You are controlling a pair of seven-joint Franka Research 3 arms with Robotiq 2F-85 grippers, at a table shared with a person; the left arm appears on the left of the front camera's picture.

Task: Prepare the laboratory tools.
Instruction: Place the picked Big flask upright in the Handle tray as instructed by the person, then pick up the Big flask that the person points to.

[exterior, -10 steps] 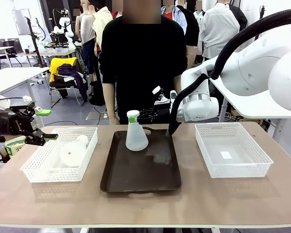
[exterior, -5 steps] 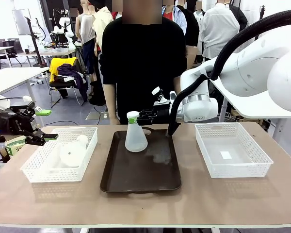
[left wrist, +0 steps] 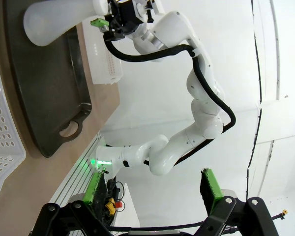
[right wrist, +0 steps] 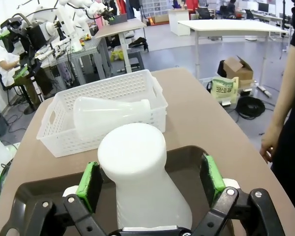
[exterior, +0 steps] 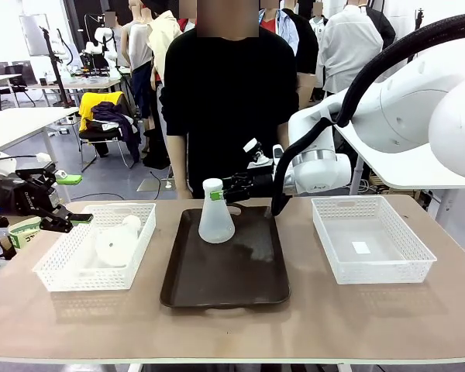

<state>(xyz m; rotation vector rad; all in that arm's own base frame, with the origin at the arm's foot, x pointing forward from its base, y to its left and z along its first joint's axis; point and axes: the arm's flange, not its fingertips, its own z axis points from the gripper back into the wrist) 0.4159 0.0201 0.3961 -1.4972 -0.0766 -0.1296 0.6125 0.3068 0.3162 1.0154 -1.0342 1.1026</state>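
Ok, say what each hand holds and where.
Nothing. The right hand is open around the neck of the flask, pads clear of it; the left hand is open, empty.

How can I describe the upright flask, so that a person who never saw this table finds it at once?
Start at the dark brown tray in the middle of the table. At its far end a frosted white cone-shaped flask stands inside the open right pincer. It alone is upright; the other flask lies in the white basket at the robot's left.
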